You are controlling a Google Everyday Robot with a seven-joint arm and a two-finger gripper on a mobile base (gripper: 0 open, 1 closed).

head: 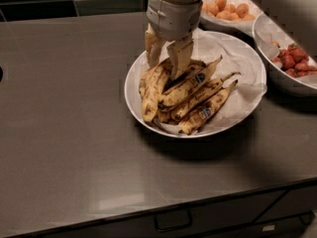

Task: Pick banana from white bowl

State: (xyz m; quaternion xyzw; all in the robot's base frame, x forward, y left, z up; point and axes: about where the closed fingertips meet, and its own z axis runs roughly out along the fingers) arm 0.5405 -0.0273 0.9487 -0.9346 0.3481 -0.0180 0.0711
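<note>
The wide white bowl (136, 100) with crinkled paper lining sits on the dark counter and holds several overripe, brown-mottled bananas. My gripper (167, 58) hangs over the bowl's upper left part. It is open, with one finger (152, 48) at the left and the other finger (181, 58) at the right. The fingertips reach down to the upper ends of the left bananas. One thick banana (159, 83) has its top end in the gap between the fingers. I see nothing gripped. The gripper hides the bowl's far rim.
A white bowl of red strawberries (292, 61) stands right of the banana bowl, nearly touching it. A white bowl of small orange fruits (225, 9) stands behind. The counter's front edge (163, 209) runs along the bottom, with a drawer handle below it.
</note>
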